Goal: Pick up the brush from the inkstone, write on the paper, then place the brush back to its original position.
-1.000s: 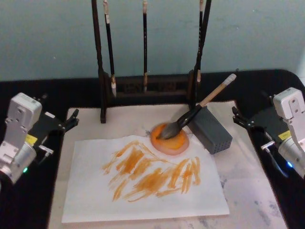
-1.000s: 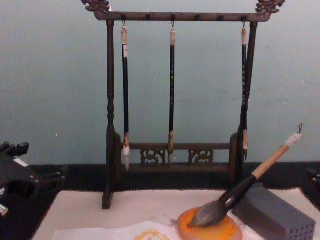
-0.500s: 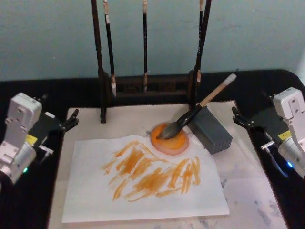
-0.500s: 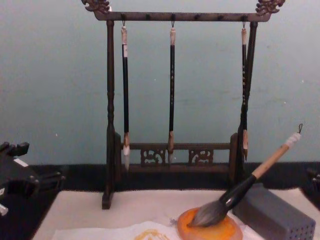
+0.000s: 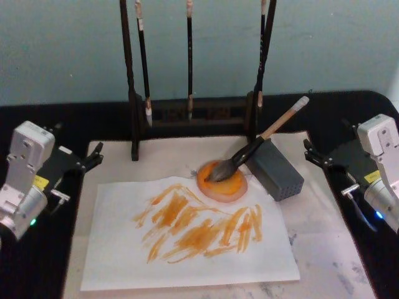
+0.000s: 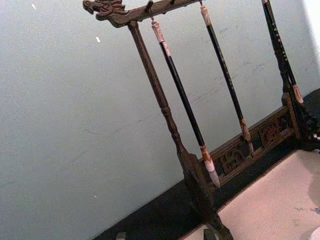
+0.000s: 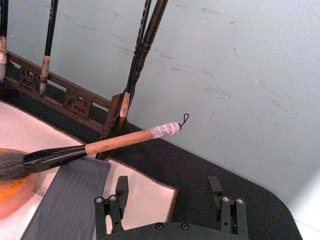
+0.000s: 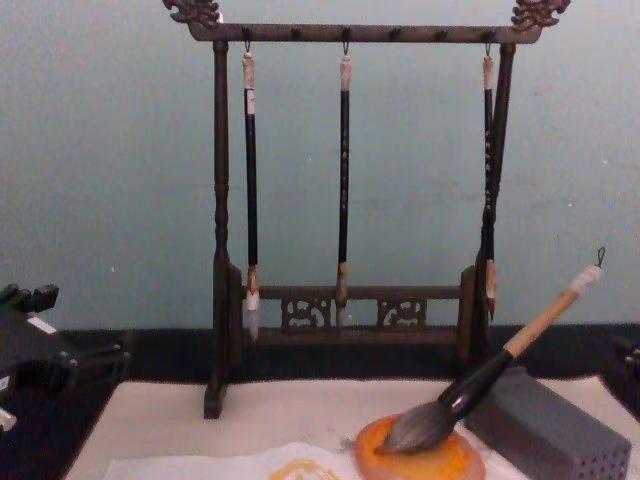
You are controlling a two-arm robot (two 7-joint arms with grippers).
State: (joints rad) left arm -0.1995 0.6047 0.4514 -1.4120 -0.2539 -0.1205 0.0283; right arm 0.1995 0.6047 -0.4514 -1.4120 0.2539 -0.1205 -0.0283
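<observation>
The brush lies slanted, its grey tuft on the round orange inkstone and its black neck propped on a grey block. Its tan handle and white cap point up toward the back right. In the chest view the brush rests the same way on the inkstone. The paper lies in front, covered with orange strokes. My left gripper sits open at the mat's left edge. At the right edge my right gripper is open too, empty fingers spread.
A dark wooden rack with three thin hanging brushes stands behind the inkstone. The beige mat lies under everything on a black table. The grey block stands right of the inkstone.
</observation>
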